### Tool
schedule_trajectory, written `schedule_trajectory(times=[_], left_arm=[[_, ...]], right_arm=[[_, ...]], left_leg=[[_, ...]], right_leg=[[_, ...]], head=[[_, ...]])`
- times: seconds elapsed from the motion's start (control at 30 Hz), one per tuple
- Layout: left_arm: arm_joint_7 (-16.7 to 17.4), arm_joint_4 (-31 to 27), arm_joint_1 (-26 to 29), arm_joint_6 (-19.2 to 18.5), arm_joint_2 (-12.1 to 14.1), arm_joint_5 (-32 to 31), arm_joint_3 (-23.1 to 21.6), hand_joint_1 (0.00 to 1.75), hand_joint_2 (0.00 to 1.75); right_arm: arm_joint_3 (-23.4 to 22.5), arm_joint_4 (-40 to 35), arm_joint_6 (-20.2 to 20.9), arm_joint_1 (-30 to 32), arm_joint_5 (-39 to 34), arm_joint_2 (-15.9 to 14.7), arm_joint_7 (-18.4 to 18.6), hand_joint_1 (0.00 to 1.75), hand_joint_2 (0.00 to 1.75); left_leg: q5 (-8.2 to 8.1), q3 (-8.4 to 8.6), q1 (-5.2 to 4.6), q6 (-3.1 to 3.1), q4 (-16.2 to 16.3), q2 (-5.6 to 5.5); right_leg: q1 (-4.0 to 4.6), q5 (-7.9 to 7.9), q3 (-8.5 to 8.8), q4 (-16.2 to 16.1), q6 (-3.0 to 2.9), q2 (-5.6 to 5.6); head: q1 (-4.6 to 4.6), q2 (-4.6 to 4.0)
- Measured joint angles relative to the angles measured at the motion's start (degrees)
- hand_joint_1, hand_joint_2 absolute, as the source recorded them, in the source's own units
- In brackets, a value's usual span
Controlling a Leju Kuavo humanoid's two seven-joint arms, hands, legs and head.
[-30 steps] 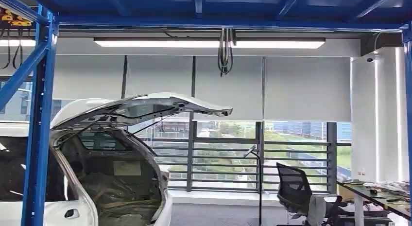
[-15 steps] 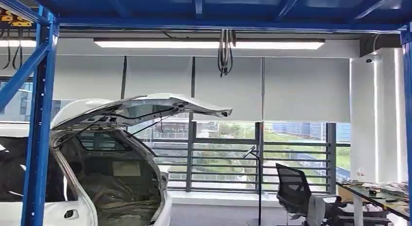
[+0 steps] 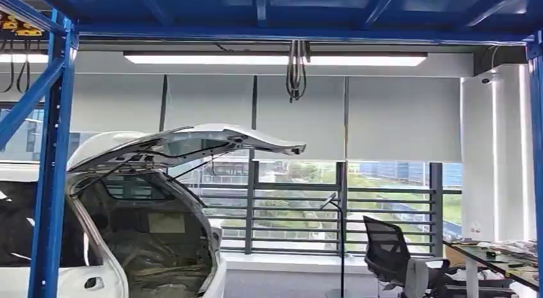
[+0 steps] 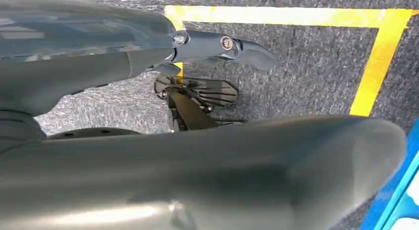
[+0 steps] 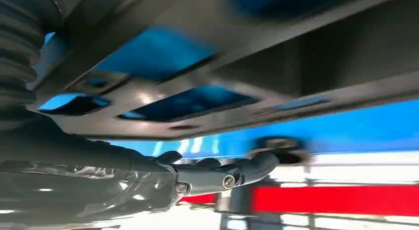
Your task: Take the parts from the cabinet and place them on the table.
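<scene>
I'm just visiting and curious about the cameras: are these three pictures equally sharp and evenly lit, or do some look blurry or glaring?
Head view: sharp, lit by the ceiling light strip; the windows are bright, the white car interior dim. Left wrist view: the left hand is close and soft, while the yellow floor line is clear. Right wrist view: the blue and grey frame is smeared with blur; the right hand looks sharper.

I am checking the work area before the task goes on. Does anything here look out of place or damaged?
Nothing looks spilled or broken. The white car body stands with its tailgate raised and a bare, stripped interior. The desk at the right is cluttered.
</scene>
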Motion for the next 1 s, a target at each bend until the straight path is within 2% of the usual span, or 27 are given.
schedule_trajectory(times=[0.13,0.33,0.37,0.43,0.63,1.0], left_arm=[[-0.04,0.00,-0.02,-0.09,-0.26,-0.07,-0.04,0.00,0.00],[-0.07,0.00,-0.04,-0.20,-0.37,-0.26,-0.20,0.00,0.00],[-0.09,0.00,-0.05,-0.20,-0.42,-0.35,-0.24,0.00,0.00],[-0.11,0.02,-0.04,-0.20,-0.48,-0.39,-0.42,0.00,0.00],[-0.35,0.02,-0.04,-0.18,-0.61,-0.39,-0.72,0.00,0.00],[-1.57,0.07,0.04,0.85,-0.61,-0.72,-1.14,0.00,0.00]], right_arm=[[0.98,2.84,0.52,-1.75,-0.48,1.79,-0.57,0.00,1.75],[1.83,5.22,0.72,-3.06,-1.35,2.69,-1.68,0.00,1.75],[1.90,5.62,0.76,-3.26,-1.55,2.80,-1.79,0.05,1.75],[2.16,6.42,0.96,-3.63,-1.88,2.95,-2.08,1.75,1.75],[2.75,8.24,1.18,-4.03,-2.84,3.17,-2.38,1.75,1.75],[3.54,8.37,-1.00,-4.10,-4.24,2.45,-2.27,1.75,1.75]], left_leg=[[0.00,0.00,0.00,0.00,0.00,0.00],[0.00,-0.01,-0.01,0.00,0.00,0.00],[0.00,-0.01,-0.01,0.00,0.00,0.00],[-0.01,-0.01,-0.02,0.00,0.00,0.00],[-0.01,-0.01,-0.02,0.00,0.00,0.00],[0.00,0.07,-0.03,0.00,0.00,-0.02]], right_leg=[[0.00,0.00,0.00,0.00,0.00,-0.01],[-0.01,0.00,0.00,0.00,0.00,-0.01],[-0.01,0.00,0.00,-0.01,0.00,-0.02],[-0.01,0.00,0.00,-0.01,0.00,-0.02],[-0.01,0.00,0.00,-0.01,0.00,-0.05],[-0.01,0.00,0.09,-0.01,0.00,-0.04]], head=[[0.00,0.00],[0.00,0.00],[0.00,0.00],[0.00,0.00],[0.00,0.00],[0.00,0.00]])
